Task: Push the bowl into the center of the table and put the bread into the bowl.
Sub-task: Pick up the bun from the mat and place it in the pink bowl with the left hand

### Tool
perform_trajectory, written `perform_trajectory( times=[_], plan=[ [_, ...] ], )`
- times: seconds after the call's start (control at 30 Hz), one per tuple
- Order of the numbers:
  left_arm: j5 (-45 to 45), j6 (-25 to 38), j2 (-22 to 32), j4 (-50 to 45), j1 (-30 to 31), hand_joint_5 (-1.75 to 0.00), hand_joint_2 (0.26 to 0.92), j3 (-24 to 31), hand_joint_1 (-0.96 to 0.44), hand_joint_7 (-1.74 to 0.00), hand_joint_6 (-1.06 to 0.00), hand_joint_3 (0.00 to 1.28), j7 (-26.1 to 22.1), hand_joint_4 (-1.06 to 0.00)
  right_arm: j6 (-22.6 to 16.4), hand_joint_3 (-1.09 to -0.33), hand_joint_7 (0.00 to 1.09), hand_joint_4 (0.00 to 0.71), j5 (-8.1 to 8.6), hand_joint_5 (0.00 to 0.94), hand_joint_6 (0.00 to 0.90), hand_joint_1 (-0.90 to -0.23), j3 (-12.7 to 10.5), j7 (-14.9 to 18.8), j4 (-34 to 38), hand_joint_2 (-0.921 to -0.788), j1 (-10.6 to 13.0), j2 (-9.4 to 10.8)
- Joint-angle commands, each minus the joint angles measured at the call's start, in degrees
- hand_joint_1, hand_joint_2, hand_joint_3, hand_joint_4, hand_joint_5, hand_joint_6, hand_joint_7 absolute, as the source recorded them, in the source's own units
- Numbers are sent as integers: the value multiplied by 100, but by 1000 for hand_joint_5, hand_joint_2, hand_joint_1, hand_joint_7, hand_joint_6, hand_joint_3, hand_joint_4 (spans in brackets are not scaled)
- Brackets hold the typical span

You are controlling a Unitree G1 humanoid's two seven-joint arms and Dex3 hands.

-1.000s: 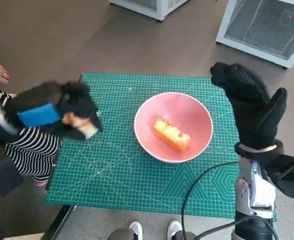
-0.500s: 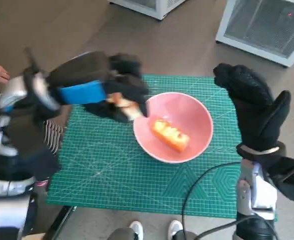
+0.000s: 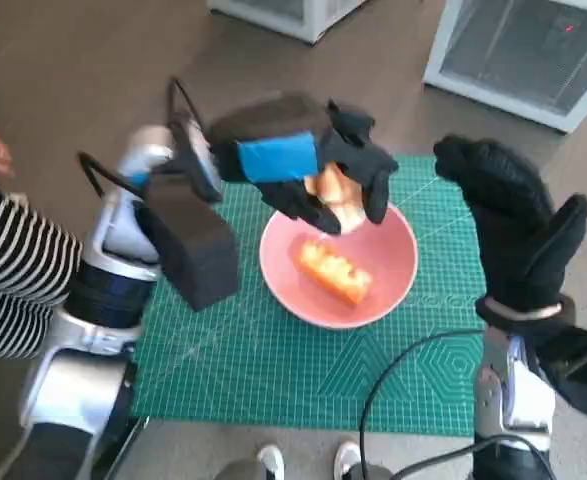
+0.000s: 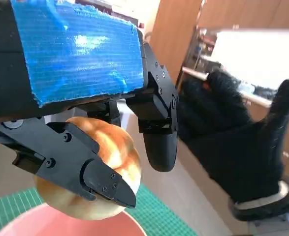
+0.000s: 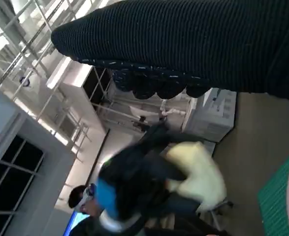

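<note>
On green cutting mat (image 3: pixel 273 370), pink bowl (image 3: pixel 393 262), brown floor (image 3: pixel 93 80) around

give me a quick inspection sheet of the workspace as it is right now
surface: green cutting mat on a small table
job's things: pink bowl near the mat's middle, one orange bread already in it; a second bread held above the bowl's far rim
clutter: nothing seen
hands: left hand grips the second bread; right hand raised beside the bowl, open, holding nothing
cables: black cable over the mat's near edge
surroundings: person in striped trousers; white cabinets on the floor
</note>
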Motion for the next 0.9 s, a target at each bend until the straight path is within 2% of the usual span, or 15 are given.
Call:
perform_trajectory(
  times=[0.03,0.13,0.3,0.43,0.47,0.53,0.57,0.6,0.63,0.7,0.77,0.9],
  plan=[
    [673,-311,-339,1111,-522,-1228,919,-325,0,-1151,-693,93,644,-572,-7,-692,506,130,-100,1,57,-673,-34,-86,-12,-921,179,-36],
    [1066,-464,-596,1846,-752,-1222,916,-534,0,-1149,-659,92,1089,-619,-10,-692,505,129,-114,0,56,-674,-48,-132,-51,-921,231,-53],
    [1199,-532,-876,2614,-905,-1196,920,-597,0,-1190,-618,91,1404,-645,36,-692,506,131,-118,1,59,-675,-58,-203,-151,-921,273,-72],
    [1206,-594,-1016,3073,-952,-1231,920,-590,0,-1270,-558,141,1506,-590,64,-693,507,132,-111,1,60,-674,-60,-249,-209,-921,298,-95],
    [1206,-604,-1037,3158,-962,-1146,920,-592,-70,-1301,-543,161,1507,-545,73,-693,507,132,-109,2,61,-673,-59,-260,-222,-921,301,-100],
    [1219,-588,-1058,3254,-978,-848,921,-603,-235,-1381,-504,213,1496,-485,87,-693,508,133,-104,2,62,-671,-56,-279,-247,-921,307,-110],
    [1230,-569,-1061,3276,-984,-697,893,-607,-207,-1124,-450,187,1490,-449,93,-694,508,133,-103,2,62,-670,-54,-286,-258,-921,309,-115],
    [1242,-526,-1057,3278,-976,-618,889,-613,-197,-998,-449,165,1465,-450,96,-694,508,133,-105,2,63,-670,-53,-295,-270,-921,311,-120],
    [1253,-500,-1055,3283,-973,-446,890,-613,-204,-776,-441,117,1448,-445,99,-694,509,133,-107,2,63,-669,-51,-303,-278,-921,311,-125],
    [1278,-408,-1030,3269,-944,-200,898,-608,-240,-490,-428,53,1374,-433,101,-694,509,134,-121,2,63,-667,-50,-327,-288,-921,302,-139],
    [1287,-349,-1016,3259,-928,-102,902,-600,-277,-376,-404,30,1326,-402,102,-695,509,134,-128,2,62,-667,-46,-344,-294,-921,296,-149],
    [1172,-199,-953,3187,-877,-27,908,-520,-340,-260,-352,13,1112,-321,96,-695,509,136,-161,3,62,-669,-47,-372,-301,-921,265,-180]
  ],
)
